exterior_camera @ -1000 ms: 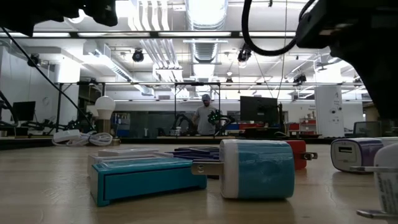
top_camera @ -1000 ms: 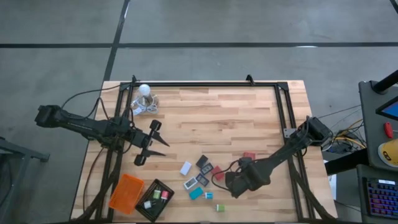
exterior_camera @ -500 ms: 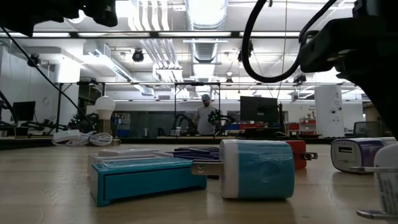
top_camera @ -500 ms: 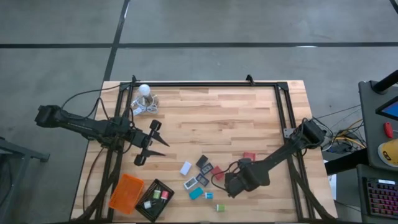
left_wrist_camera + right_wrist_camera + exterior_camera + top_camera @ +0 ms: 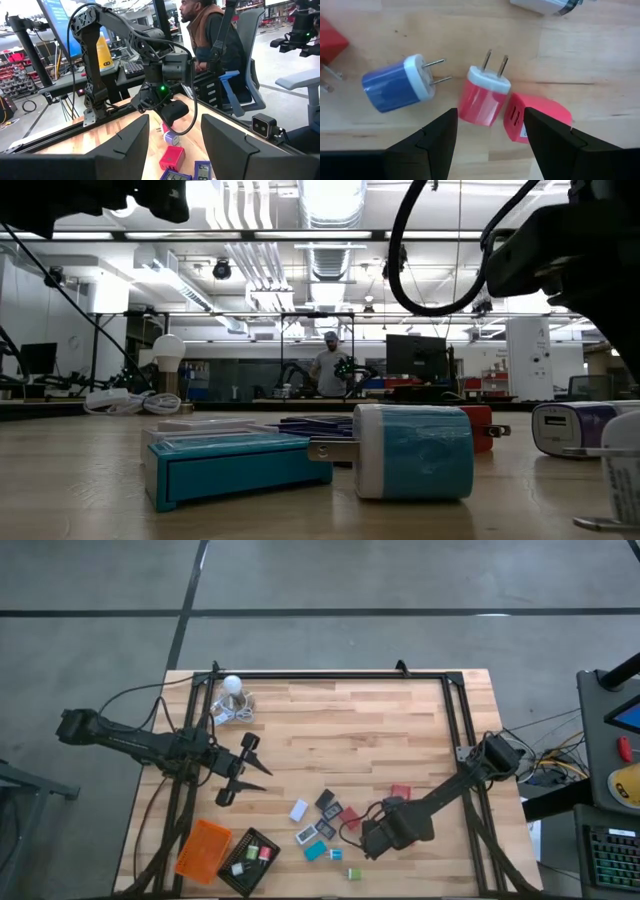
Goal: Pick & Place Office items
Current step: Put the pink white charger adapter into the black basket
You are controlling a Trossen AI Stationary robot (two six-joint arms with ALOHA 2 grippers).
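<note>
The office items lie scattered on the wooden table (image 5: 380,720) near its front: small white, black, red, teal and green pieces. My right gripper (image 5: 366,840) points down, open, just above a red plug block (image 5: 484,100) that lies on its side with its prongs out. The block shows in the gap between the fingers, apart from both. A blue plug block (image 5: 395,91) and a second red piece (image 5: 540,117) lie on either side of it. My left gripper (image 5: 245,770) waits open, held level above the table's left part.
An orange tray (image 5: 203,849) and a black tray (image 5: 249,860) holding a few pieces sit at the front left corner. A white bulb (image 5: 232,684) with a coiled cord stands at the far left. A black frame (image 5: 330,675) rims the table. A person sits beyond the right edge.
My right arm's wrist has tipped a little over the red pieces. Its gripper stays open at the same gap. The pieces lie where they were.
</note>
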